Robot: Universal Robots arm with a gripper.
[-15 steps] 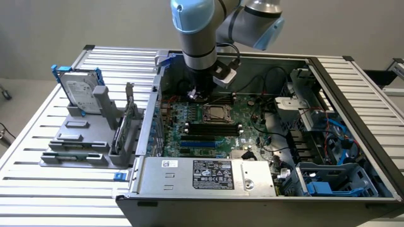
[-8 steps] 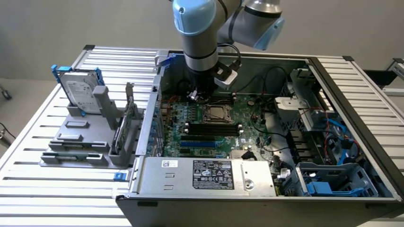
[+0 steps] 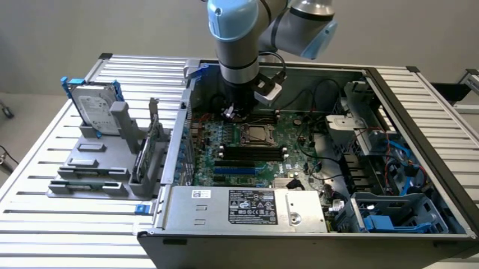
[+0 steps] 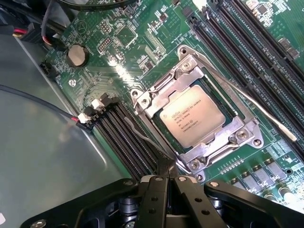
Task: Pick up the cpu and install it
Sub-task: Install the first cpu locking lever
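Gripper (image 4: 167, 179): fingers pressed together, pad against pad. In the exterior view I see it low inside the open computer case (image 3: 419, 168), hanging over the motherboard (image 4: 118, 71) near the case's far wall.

Closest to the fingertips: the corner of the socket frame (image 4: 156, 97) and the ends of the black memory slots (image 4: 128, 142) beside it. Tips look just above the board; I cannot tell whether they touch.

The cpu (image 4: 192, 116) lies flat in the socket, silver top up with printed text showing, the metal frame lying around its edges. A thin wire lever (image 4: 247, 102) runs along one side of the frame.

Further out on the board: a coin battery (image 4: 77, 55).

Case front, exterior view: the power supply (image 3: 247, 204) with its label up. Outside the case, on the exterior view's left, a hard drive (image 3: 96, 106) stands upright in a grey holder (image 3: 90, 168) on the slatted table (image 3: 37, 185).
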